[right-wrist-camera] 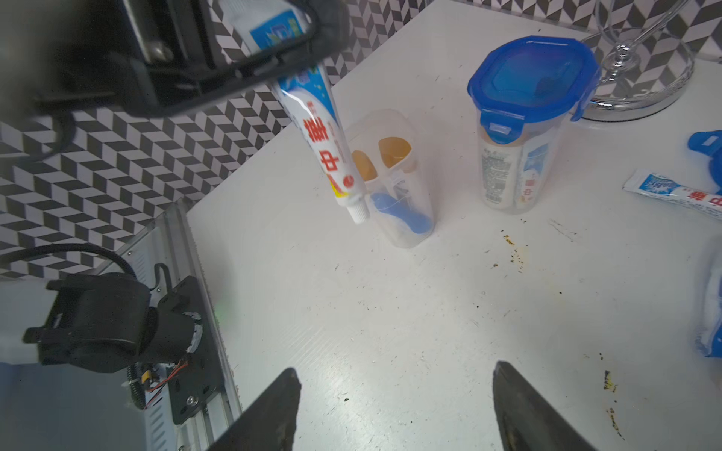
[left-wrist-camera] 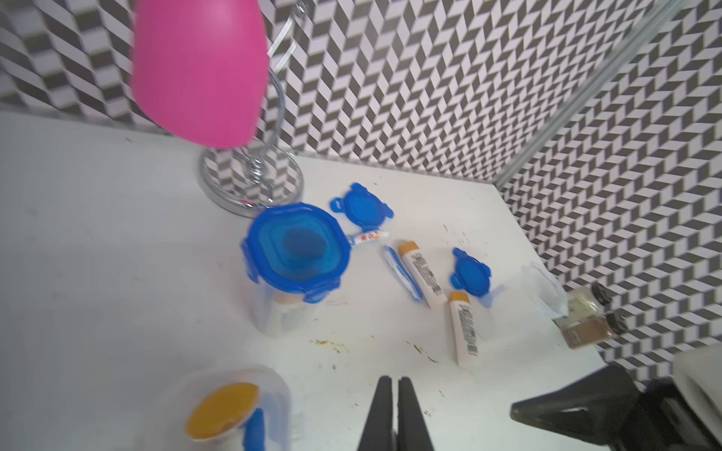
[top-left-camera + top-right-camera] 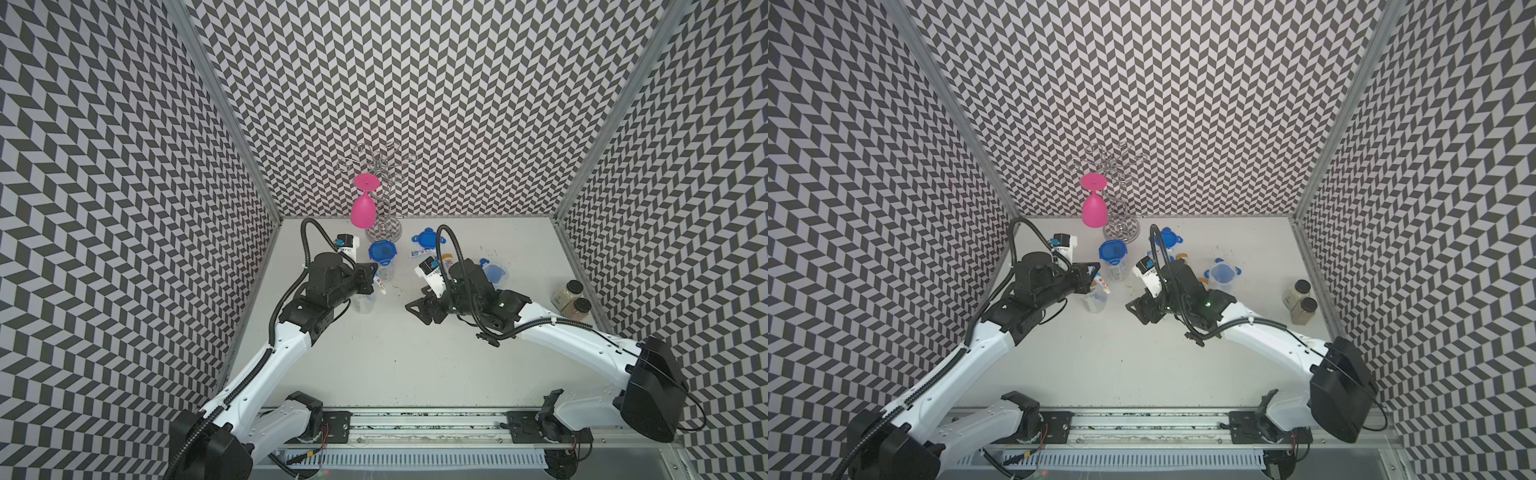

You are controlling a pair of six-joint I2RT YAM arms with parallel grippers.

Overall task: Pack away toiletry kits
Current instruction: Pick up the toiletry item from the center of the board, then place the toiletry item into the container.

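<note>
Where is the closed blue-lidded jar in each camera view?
In a top view: closed jar in front of rack base.
In a top view: likewise in front of rack base.
Left wrist: mid-frame, beside rack base.
Right wrist: beside rack base.
Shared landmark: the rack base.

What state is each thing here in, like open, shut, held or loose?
left gripper: shut on toothpaste tube
toothpaste tube: held, nozzle down
right gripper: open, empty
jar beside the tube: lidless, partly packed
lidded jar: clipped shut, packed
third jar: lidless
loose lids: off, lying flat
pink goblet: hanging upside down on wire rack
</note>
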